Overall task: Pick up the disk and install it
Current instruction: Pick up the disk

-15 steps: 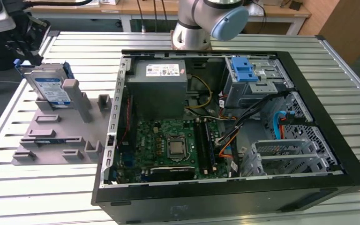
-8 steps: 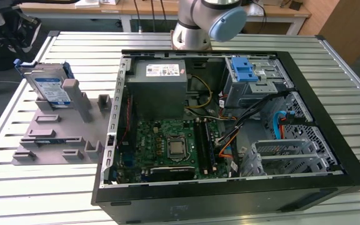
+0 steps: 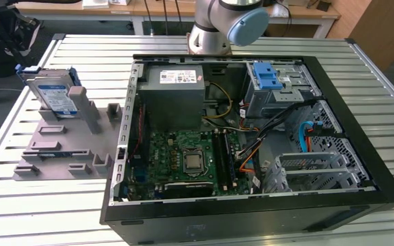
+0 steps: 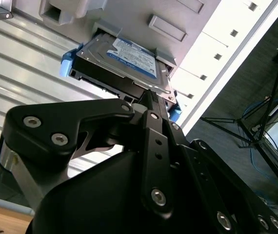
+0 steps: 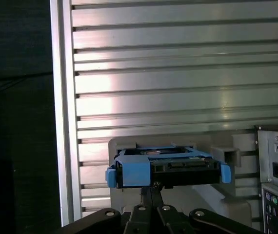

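Observation:
The disk (image 3: pixel 55 97) stands on edge in a grey holder (image 3: pixel 67 148) on the exterior view's left, a silver drive with a blue-and-white label in a blue bracket. In both wrist views the disk (image 4: pixel 129 56) (image 5: pixel 166 168) lies just past my gripper's tips and apart from them. My gripper (image 4: pixel 148 95) (image 5: pixel 153 186) is shut, its black fingers meeting at a narrow point with nothing between them.
An open black computer case (image 3: pixel 361 128) lies on the slatted metal table (image 3: pixel 19 205), to the exterior view's right of the holder. Inside are a grey power supply (image 3: pixel 173 97), a motherboard (image 3: pixel 190 159), and a drive bay with a blue bracket (image 3: pixel 269 77). The case's back panel (image 5: pixel 275 170) stands beside the holder.

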Action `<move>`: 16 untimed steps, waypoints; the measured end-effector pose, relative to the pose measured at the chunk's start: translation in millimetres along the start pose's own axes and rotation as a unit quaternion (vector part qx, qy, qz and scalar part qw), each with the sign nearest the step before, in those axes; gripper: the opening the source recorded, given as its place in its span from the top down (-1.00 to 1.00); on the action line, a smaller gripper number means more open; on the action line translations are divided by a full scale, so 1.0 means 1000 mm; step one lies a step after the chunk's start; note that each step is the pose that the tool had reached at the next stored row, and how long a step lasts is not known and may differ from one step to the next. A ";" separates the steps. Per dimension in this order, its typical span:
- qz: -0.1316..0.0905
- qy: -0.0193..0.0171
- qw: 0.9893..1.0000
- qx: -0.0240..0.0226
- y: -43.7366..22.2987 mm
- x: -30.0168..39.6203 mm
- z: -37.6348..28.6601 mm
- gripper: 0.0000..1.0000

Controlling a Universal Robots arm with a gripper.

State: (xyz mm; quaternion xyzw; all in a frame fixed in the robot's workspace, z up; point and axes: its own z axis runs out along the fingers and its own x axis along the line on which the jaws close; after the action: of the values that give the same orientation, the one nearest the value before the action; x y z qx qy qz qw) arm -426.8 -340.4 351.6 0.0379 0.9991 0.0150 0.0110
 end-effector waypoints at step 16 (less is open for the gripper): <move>-0.013 0.000 1.000 0.000 0.0000 0.0002 0.0000 0.79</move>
State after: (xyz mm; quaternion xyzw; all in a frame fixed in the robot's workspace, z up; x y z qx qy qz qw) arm -427.1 -340.4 351.6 0.0248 0.9995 0.0151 0.0109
